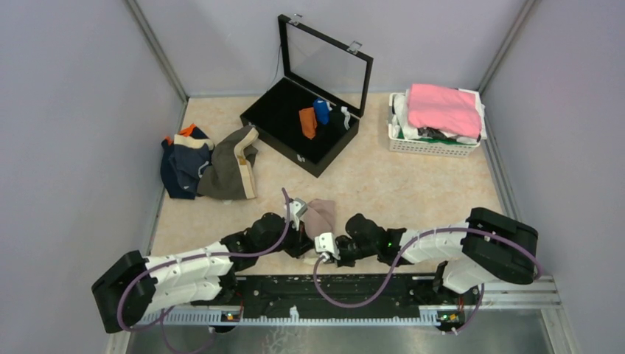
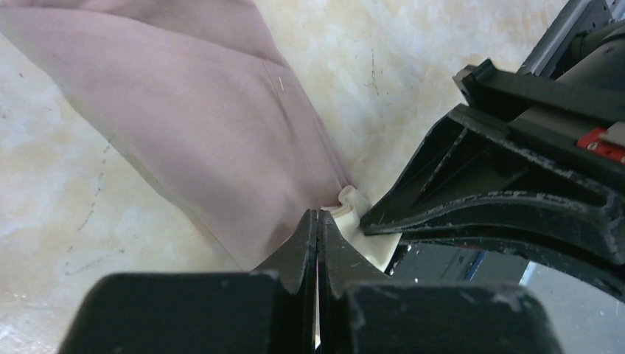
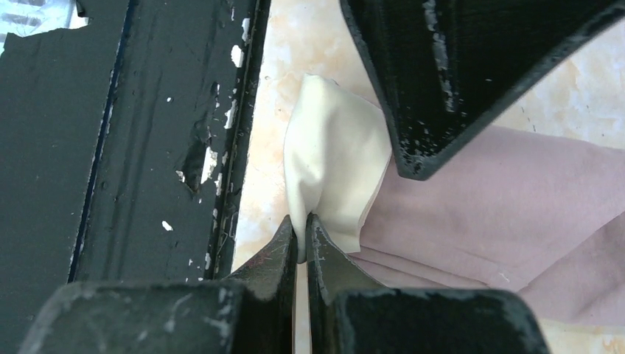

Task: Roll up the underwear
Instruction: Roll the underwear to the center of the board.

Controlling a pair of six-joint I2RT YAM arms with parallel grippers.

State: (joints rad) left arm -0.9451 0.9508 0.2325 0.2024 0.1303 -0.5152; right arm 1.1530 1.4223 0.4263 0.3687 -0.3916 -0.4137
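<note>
We are looking at two arms, the left arm and right arm, both wearing white link covers between bulky black joints. We are seeing purple cables looping along each one. We are noticing matte black, chipped, wedge-shaped fingers on the left end effector and right end effector.

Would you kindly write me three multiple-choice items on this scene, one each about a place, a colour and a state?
1. The white basket stands: A) back right B) at the left wall C) between the arms
2. The underwear pinched by the left hand and right hand is: A) navy B) pale pink-beige C) green
3. The black case has its lid: A) shut B) taken off C) raised open
Answers: 1 A, it sits by the right wall; 2 B, both wrist views show pinkish cloth; 3 C, the glass stands upright.
</note>
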